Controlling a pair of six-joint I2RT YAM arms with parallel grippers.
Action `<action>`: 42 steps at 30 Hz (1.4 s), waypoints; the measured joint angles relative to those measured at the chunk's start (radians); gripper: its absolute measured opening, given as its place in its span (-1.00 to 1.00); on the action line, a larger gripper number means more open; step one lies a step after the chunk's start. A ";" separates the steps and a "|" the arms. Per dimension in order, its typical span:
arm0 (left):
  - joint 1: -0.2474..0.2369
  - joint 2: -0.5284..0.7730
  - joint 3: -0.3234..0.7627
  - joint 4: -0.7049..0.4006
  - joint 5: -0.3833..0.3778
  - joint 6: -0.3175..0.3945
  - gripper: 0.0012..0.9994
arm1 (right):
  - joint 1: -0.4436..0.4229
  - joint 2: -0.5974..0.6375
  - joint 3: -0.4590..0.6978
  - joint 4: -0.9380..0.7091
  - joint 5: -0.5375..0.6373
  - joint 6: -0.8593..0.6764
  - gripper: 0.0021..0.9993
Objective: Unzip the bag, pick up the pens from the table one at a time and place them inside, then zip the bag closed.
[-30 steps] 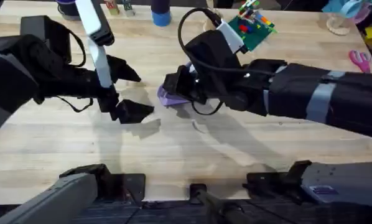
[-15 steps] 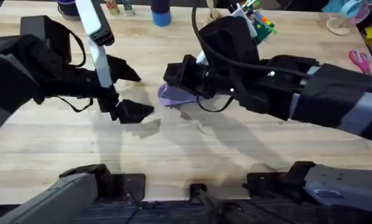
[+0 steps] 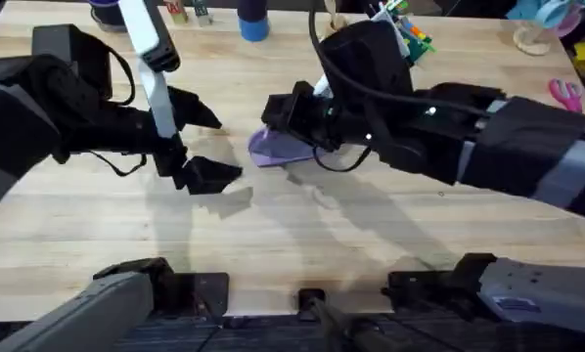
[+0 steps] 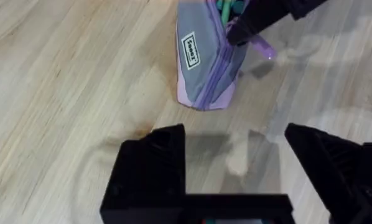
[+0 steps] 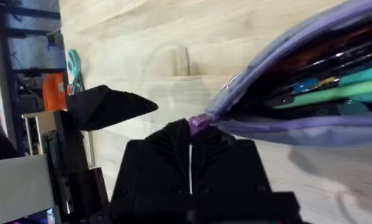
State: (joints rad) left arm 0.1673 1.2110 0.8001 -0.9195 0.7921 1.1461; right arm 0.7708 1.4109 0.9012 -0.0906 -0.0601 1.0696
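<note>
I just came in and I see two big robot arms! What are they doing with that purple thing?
The right gripper is pinched shut on the purple zipper pull of the soft lilac fabric pencil pouch, which lies on the pale wooden plank table. The pouch is open, and a light green pen lies inside it with other pens. The left gripper hovers open beside the pouch, holding nothing. It looks like the pouch is about to be zipped closed.

A robot lab: two arms bolted to a plank table (image 3: 273,235).
</note>
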 joint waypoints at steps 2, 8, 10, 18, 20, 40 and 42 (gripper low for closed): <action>0.000 0.000 0.000 0.000 0.000 0.000 0.99 | 0.000 0.000 0.000 0.000 0.000 0.000 -0.94; 0.000 0.000 0.000 0.021 0.010 0.000 0.99 | -0.001 0.000 0.000 0.000 0.000 0.000 -0.94; 0.000 0.000 0.000 0.044 0.024 0.000 0.99 | -0.001 0.000 0.000 0.000 0.000 0.000 -0.94; 0.000 0.064 0.000 0.128 0.127 0.017 0.99 | -0.001 0.000 0.000 0.000 0.000 0.000 -0.94; 0.000 0.099 0.000 0.128 0.167 0.043 0.99 | -0.001 0.000 0.000 0.000 0.000 0.000 -0.94; -0.051 0.449 0.000 0.335 0.371 0.138 0.99 | -0.001 0.000 0.000 0.000 0.000 0.000 -0.94; -0.074 0.475 0.000 0.364 0.381 0.139 0.99 | -0.001 0.000 0.000 0.000 0.000 0.000 -0.94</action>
State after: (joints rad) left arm 0.0937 1.6863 0.8001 -0.5557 1.1728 1.2846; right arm 0.7700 1.4109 0.9012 -0.0902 -0.0601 1.0695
